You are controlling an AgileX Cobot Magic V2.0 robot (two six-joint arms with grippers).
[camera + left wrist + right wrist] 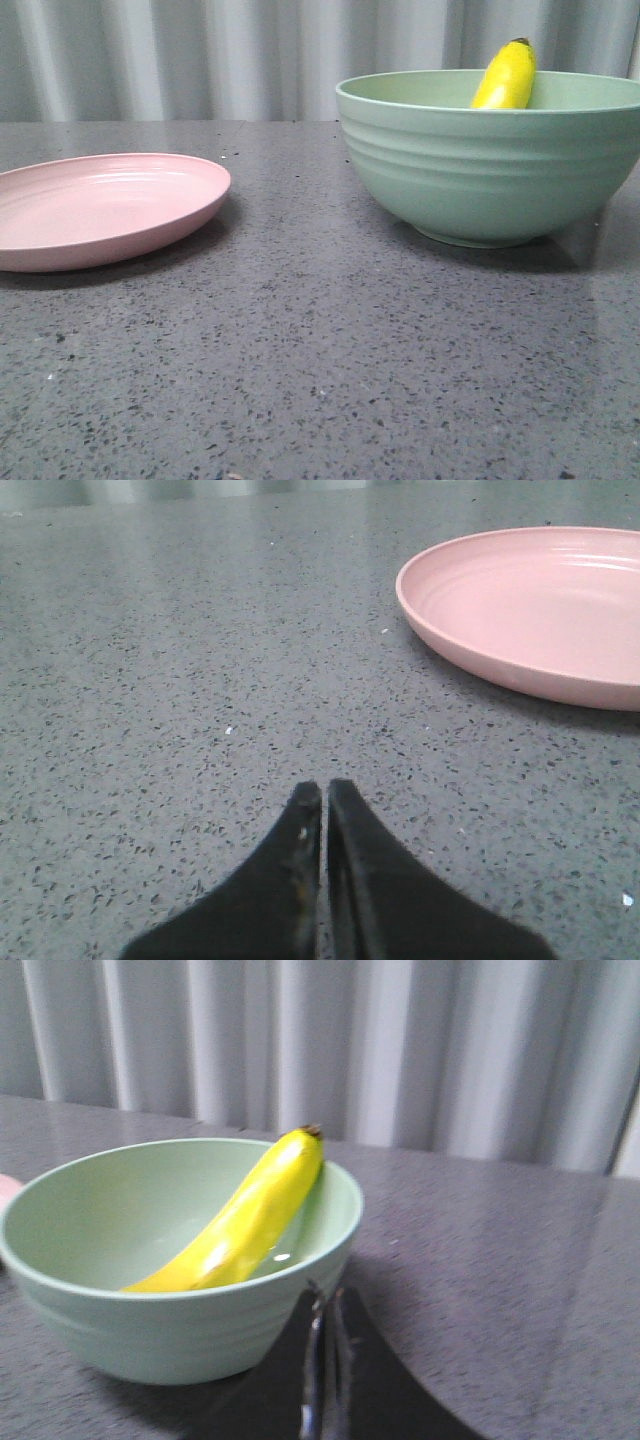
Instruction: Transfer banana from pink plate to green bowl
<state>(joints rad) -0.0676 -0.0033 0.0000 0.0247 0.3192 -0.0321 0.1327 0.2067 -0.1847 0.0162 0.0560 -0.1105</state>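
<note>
The yellow banana [507,77] leans inside the green bowl [490,170] at the right of the table, its dark tip poking above the far rim. In the right wrist view the banana [250,1218] lies slanted across the bowl [150,1340], and my right gripper [325,1295] is shut and empty just outside the bowl's near wall. The pink plate [100,210] sits bare at the left. In the left wrist view my left gripper [322,788] is shut with nothing in it, low over the tabletop, apart from the pink plate [540,610].
A dark speckled stone tabletop [320,360] carries both dishes. A pale pleated curtain [250,55] hangs along the back edge.
</note>
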